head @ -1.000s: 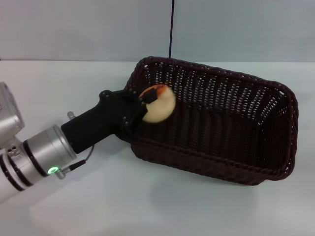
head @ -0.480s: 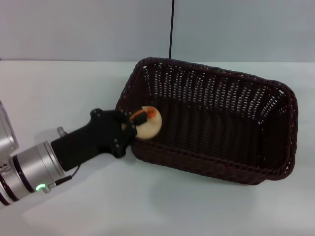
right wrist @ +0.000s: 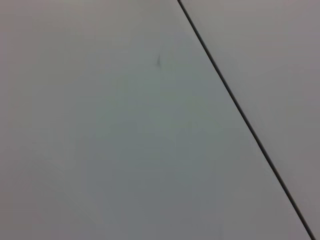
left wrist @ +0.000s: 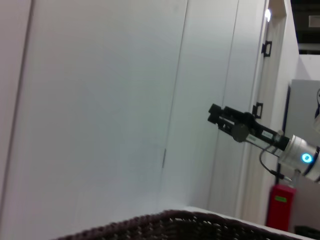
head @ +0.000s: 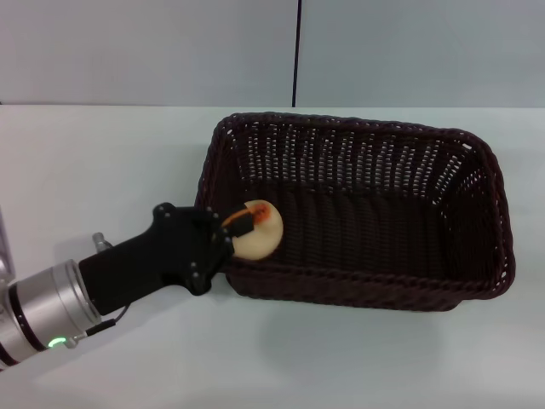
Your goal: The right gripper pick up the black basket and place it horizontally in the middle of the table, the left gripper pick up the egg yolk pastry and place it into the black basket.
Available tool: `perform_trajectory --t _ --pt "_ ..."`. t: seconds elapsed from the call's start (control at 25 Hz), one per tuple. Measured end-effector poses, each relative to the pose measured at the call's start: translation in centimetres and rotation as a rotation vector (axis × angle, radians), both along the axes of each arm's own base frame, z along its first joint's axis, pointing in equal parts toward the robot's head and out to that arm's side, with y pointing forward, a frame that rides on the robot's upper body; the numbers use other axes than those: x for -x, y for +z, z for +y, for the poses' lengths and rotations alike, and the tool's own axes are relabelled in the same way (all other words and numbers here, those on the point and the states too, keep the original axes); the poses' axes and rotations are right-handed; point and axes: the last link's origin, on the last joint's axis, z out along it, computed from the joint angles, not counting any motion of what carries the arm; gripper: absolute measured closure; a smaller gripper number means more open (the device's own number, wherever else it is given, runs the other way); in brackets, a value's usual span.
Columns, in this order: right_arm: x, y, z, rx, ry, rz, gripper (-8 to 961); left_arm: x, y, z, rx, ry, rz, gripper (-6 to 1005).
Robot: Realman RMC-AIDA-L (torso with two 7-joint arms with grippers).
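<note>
The black basket (head: 358, 121) lies level across the middle of the white table (head: 102, 162). My left gripper (head: 245, 225) reaches over the basket's near left corner and is shut on the egg yolk pastry (head: 262, 239), a cream bun with an orange-red patch. The pastry is at that corner; I cannot tell how high it is or whether it rests on the basket floor. The basket's rim also shows in the left wrist view (left wrist: 175, 222). My right gripper (left wrist: 216, 115) is out of the head view and shows only far off in the left wrist view, raised in the air.
A grey wall with a dark vertical seam (head: 296, 51) stands behind the table. White tabletop lies left of the basket and in front of it. The right wrist view shows only the wall and seam (right wrist: 240, 115).
The basket has turned from slanted to level across the table. My left gripper, still holding the pastry, has moved down and toward me to the basket's near left corner.
</note>
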Motion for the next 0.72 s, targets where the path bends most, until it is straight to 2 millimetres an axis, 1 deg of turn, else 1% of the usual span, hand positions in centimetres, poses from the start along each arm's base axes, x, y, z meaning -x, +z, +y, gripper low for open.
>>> perform_trajectory --t 0.24,0.52,0.6,0.64,0.68,0.72 --pt "0.0 -0.2 0.0 0.004 0.001 0.001 506 0.1 0.3 0.2 -0.046 0.039 -0.033 893" --pt "0.0 -0.3 -0.3 0.003 0.002 0.004 506 -0.4 0.5 0.0 -0.050 0.030 -0.074 721" --pt "0.0 -0.4 -0.4 0.003 0.002 0.006 506 -0.4 1.0 0.0 -0.078 0.037 -0.106 672" --pt "0.0 -0.3 -0.5 0.000 0.005 0.007 506 -0.3 2.0 -0.2 -0.142 0.049 -0.161 637" --pt "0.0 -0.3 -0.5 0.000 0.005 0.007 506 -0.3 2.0 -0.2 -0.142 0.049 -0.161 603" --pt "-0.1 -0.2 -0.9 -0.006 0.008 0.009 506 -0.3 2.5 -0.4 -0.181 0.053 -0.189 568"
